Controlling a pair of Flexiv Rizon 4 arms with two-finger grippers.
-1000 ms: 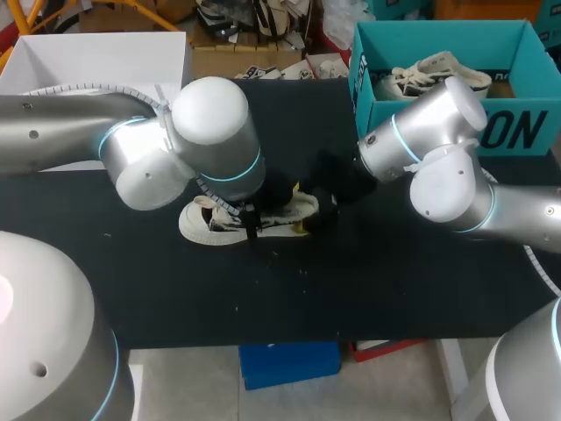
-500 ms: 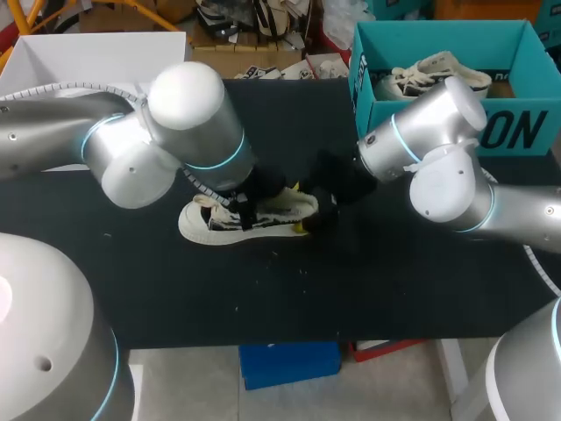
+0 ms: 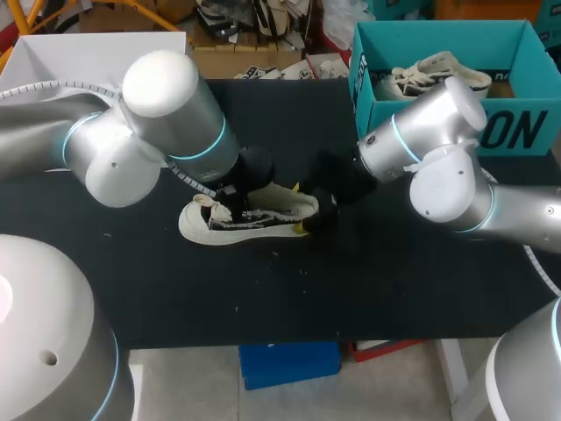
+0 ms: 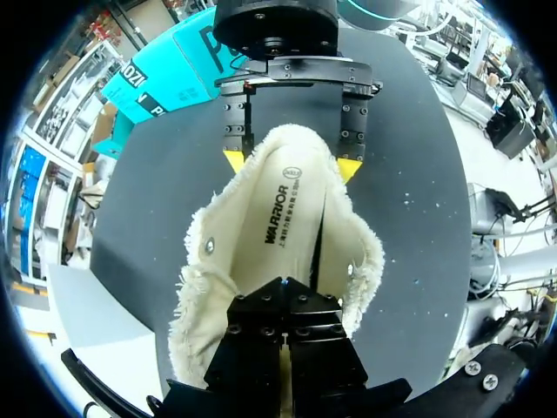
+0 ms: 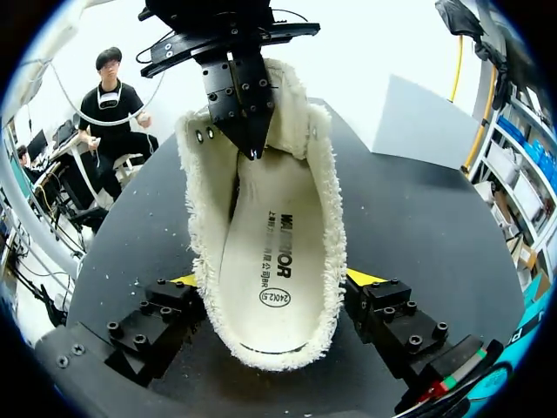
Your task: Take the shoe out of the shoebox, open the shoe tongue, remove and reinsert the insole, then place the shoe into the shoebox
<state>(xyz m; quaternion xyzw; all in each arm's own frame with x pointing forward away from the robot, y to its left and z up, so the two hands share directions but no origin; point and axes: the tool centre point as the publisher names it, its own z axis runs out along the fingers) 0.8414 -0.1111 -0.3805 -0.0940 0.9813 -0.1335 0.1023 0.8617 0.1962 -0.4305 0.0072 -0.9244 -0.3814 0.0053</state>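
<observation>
Bright, even overhead light; soft shadows, little glare

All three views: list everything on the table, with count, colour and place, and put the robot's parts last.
shoe: one, cream with dark trim, lying on the table near its middle, between the two grippers
insole: one, cream with dark print, inside the shoe
shoebox: one, teal, open, at the table's far right
second shoe: one, cream, inside the shoebox
white box: one, at the table's far left corner
table: one, black top
left arm: one, silver, comes in from the left
right arm: one, silver, comes in from the right
left gripper: one, black fingers together, poking into the shoe's opening
right gripper: one, yellow tips clamping the heel from both sides
</observation>
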